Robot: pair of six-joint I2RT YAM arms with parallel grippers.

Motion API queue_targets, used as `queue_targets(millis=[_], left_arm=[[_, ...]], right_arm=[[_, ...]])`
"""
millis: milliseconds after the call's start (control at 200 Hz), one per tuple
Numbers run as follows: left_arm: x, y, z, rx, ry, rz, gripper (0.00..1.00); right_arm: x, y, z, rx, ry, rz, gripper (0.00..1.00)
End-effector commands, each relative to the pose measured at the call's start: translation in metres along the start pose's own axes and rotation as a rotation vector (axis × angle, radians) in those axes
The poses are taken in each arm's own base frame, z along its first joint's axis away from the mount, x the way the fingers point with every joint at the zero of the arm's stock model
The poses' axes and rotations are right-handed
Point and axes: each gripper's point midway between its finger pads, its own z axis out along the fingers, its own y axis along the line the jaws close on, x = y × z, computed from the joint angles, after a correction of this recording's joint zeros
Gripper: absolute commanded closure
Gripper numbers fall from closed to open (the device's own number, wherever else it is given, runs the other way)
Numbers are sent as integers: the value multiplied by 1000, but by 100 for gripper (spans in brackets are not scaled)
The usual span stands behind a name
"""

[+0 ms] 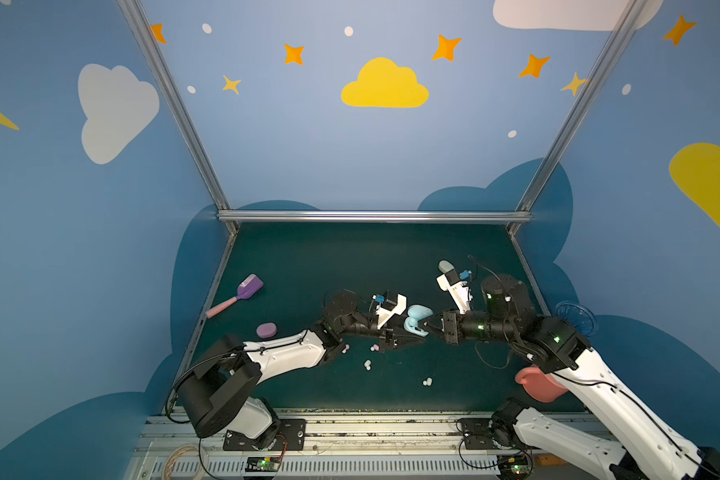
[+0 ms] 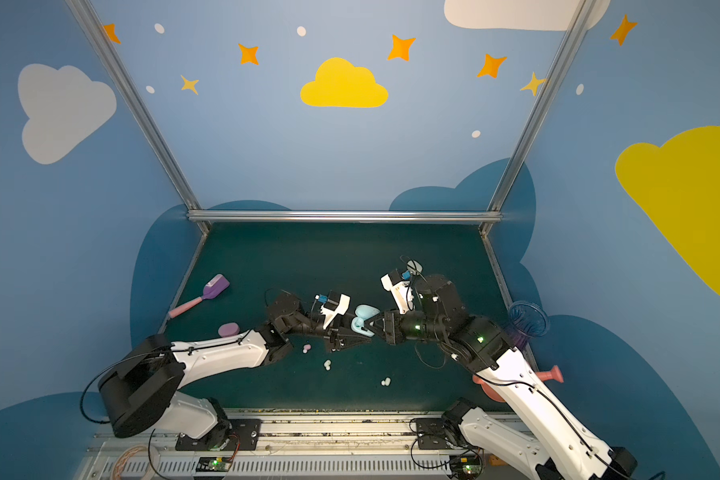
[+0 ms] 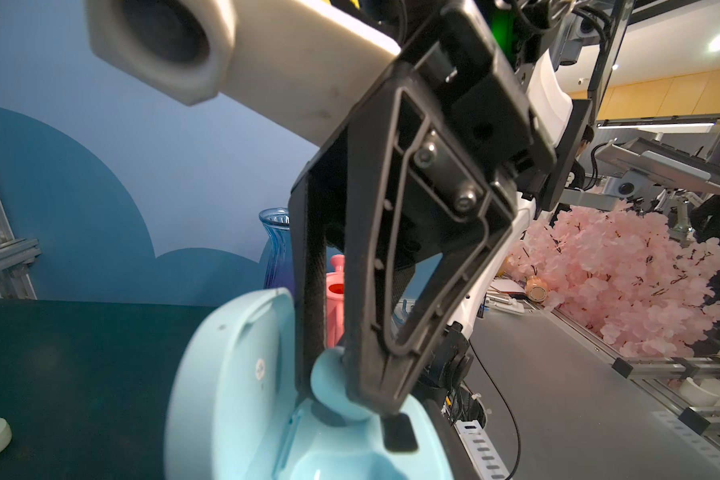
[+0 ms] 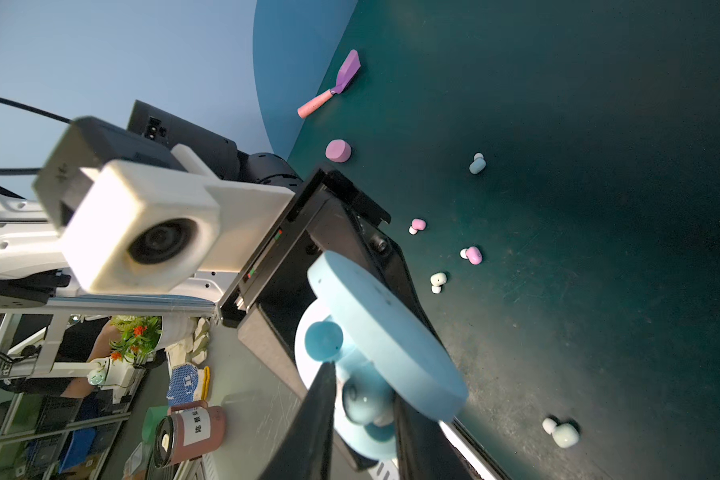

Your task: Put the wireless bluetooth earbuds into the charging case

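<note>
Left gripper clamps open blue case above desk. Right gripper, narrowly parted, straddles blue earbud at case; five earbuds loose on desk.

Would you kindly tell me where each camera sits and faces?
Both top views: high in front, looking down and back over the table; left gripper and right gripper meet at the charging case.
Left wrist: on left arm, facing the right gripper.
Right wrist: on right arm, facing the left gripper; own fingers straddle an earbud.
All share the charging case.
</note>
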Motion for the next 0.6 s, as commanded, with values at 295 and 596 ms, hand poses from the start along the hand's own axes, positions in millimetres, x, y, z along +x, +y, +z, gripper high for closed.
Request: queue_targets(millis=[295, 596], left_arm=[[-16, -10, -1, 15, -21, 63, 96], [-11, -5, -1, -6, -9, 56, 96]], right_arm=[[-10, -4, -7, 57, -28, -17, 55], [-14, 7, -13, 28, -37, -25, 51]])
